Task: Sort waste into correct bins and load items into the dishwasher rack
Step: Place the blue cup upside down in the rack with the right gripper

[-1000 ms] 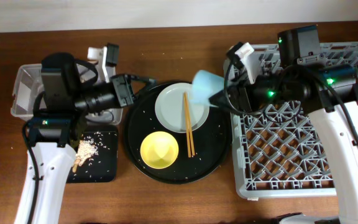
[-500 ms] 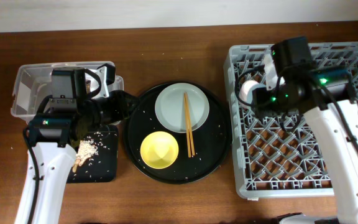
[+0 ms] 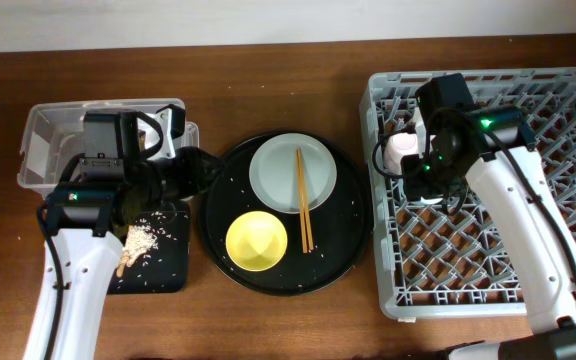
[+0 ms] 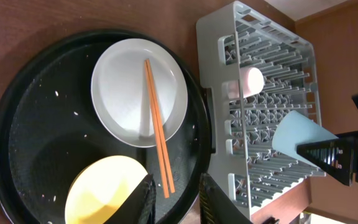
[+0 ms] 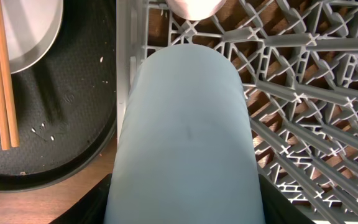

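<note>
The right pincer [image 4: 317,152] is closed on the light-blue cup [image 5: 185,124], its dark fingers showing at either side of the cup along the bottom of the right wrist view. The cup hangs over the dishwasher rack [image 3: 388,290], just inside the rack's left wall and right beside the pink cup [image 3: 404,153], which sits among the pegs near that wall toward the far side. The peg grid runs on to the right and toward the near edge past the arm.

The round black tray [image 3: 218,250] lies between rack and bins. Its right rim is just beside the rack's left wall; I cannot tell whether they touch. On it, the pale grey plate [image 3: 280,180] sits at the far side and the yellow bowl [image 3: 257,241] at the near side, close together. The chopsticks [image 3: 303,200] lie across the plate and run off its near edge onto the tray floor, just right of the bowl.

The left pincer [image 4: 179,202] hovers over the tray's left rim, fingers parted and gripping nothing, with the bowl's edge below it. The clear plastic box [image 3: 30,150] stands at the far left. The black rectangular tray [image 3: 168,275], holding food scraps [image 3: 143,238], sits just in front of the box, its right edge near the round tray. A wide band of brown worktop [image 3: 268,70] runs along the far side.
</note>
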Motion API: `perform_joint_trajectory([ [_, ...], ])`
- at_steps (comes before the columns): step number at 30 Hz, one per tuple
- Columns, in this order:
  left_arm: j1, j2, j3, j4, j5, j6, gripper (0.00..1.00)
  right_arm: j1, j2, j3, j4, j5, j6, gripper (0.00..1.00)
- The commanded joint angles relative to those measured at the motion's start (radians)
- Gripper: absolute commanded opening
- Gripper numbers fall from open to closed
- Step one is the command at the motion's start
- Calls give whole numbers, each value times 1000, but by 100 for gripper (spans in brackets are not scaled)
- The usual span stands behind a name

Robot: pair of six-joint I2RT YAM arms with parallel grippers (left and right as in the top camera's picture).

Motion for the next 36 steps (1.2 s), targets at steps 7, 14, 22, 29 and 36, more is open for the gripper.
perform_joint_trajectory([
  [7, 0, -5, 4, -3, -10, 20, 23, 5, 0, -23, 2, 17, 50, 43],
  [14, 0, -5, 4, -11, -10, 20, 23, 6, 0, -163, 124, 10, 57, 43],
  [22, 0, -5, 4, -11, -10, 20, 23, 5, 0, -224, 208, 10, 57, 43],
  [29, 1, -5, 4, -11, -10, 20, 23, 5, 0, -230, 211, 11, 56, 60],
  [36, 1, -5, 4, -11, -10, 20, 23, 5, 0, -238, 212, 11, 56, 68],
])
